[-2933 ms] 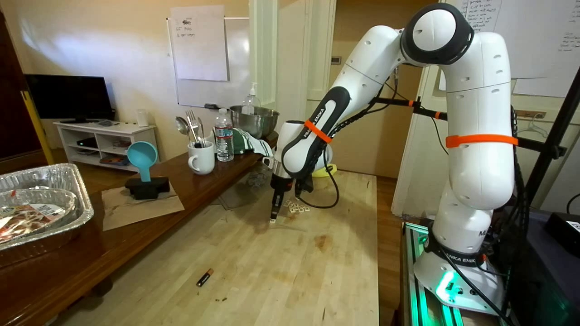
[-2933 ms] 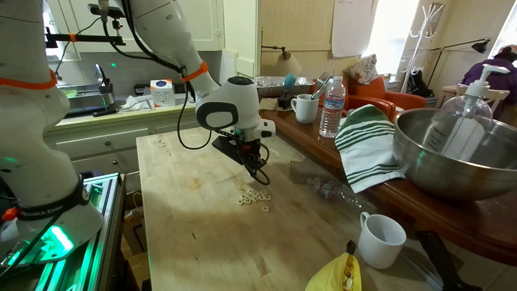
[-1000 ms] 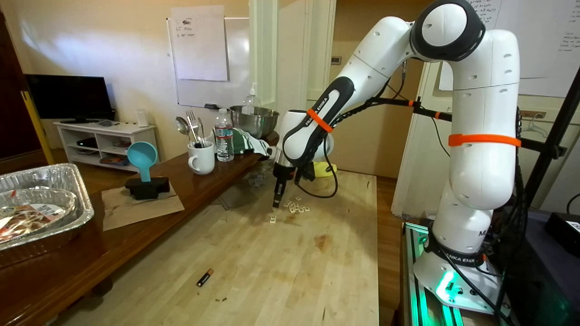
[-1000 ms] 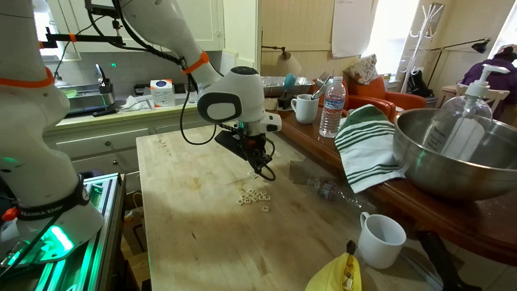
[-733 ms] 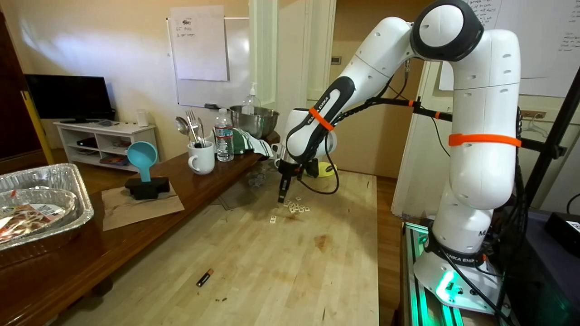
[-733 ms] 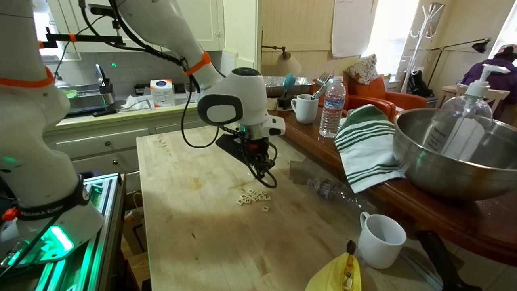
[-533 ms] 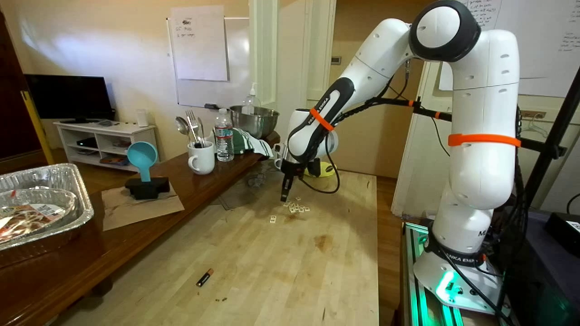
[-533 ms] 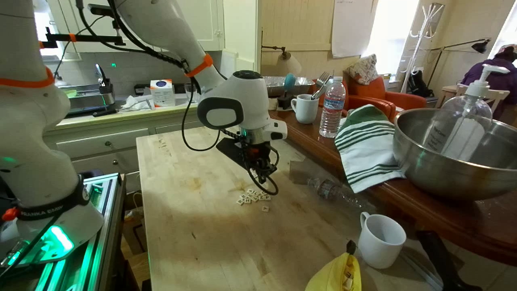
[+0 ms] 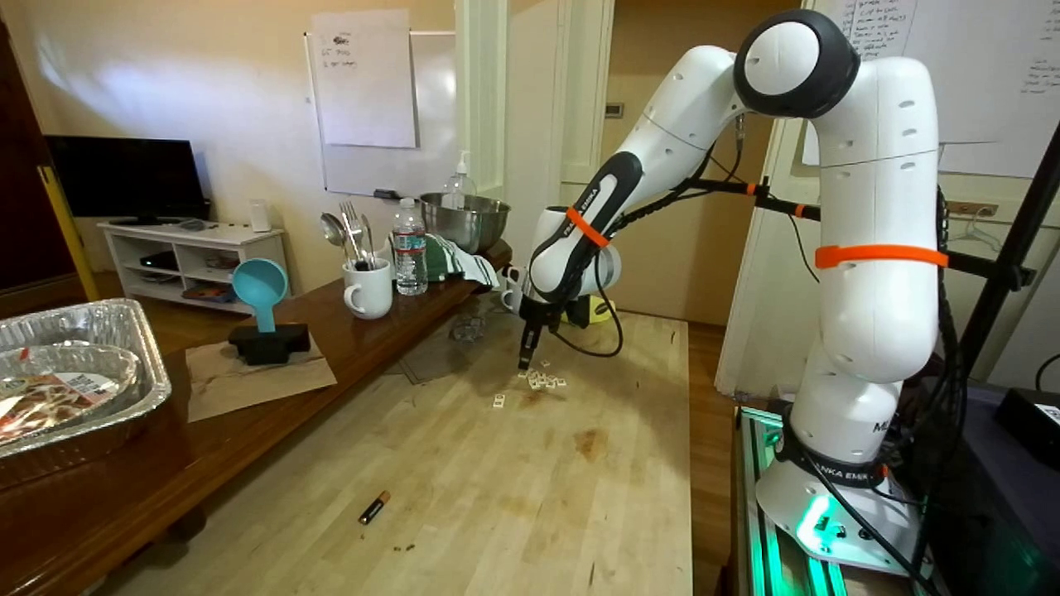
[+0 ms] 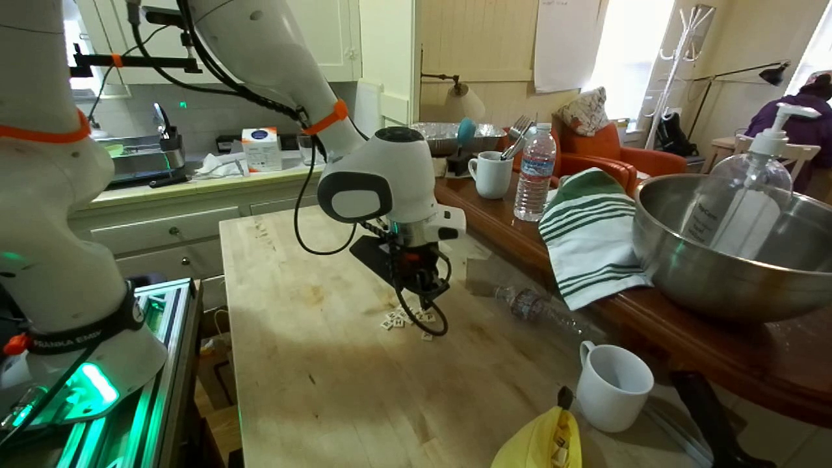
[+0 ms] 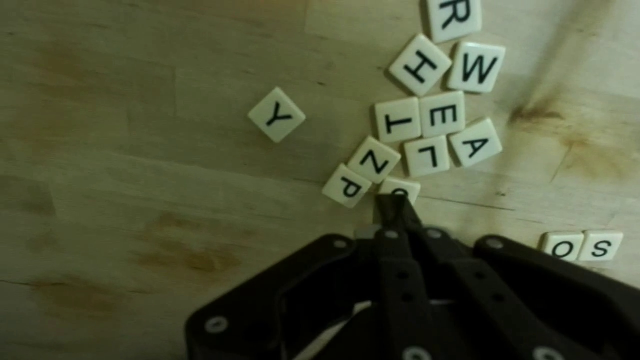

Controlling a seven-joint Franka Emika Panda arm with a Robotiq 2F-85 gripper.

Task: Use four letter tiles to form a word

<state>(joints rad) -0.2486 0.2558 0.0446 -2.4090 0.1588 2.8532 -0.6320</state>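
The jaws are pressed together in the lower middle of the wrist view, with nothing showing between them. Their tip covers the lower edge of a partly hidden tile; whether it touches I can't tell. Close beside it lie the P tile and one I read as the Z tile, and beyond, towards the upper right of the frame, the other loose letter tiles, all flat on the bench.

They look light, hard and smooth, so I'd expect them to skate at a nudge sooner than bend or break. Being thin, each wants gripping low, by two opposite side edges, the jaws opened first and squared to it. In the crowd, neighbours block some of those edges. The Y tile, alone left of centre in the upper half, has every side free, though it sits cornerwise.

Farthest out, at lower right, the O tile and the S tile lie side by side, probably a word begun; a knock would easily spoil that row.
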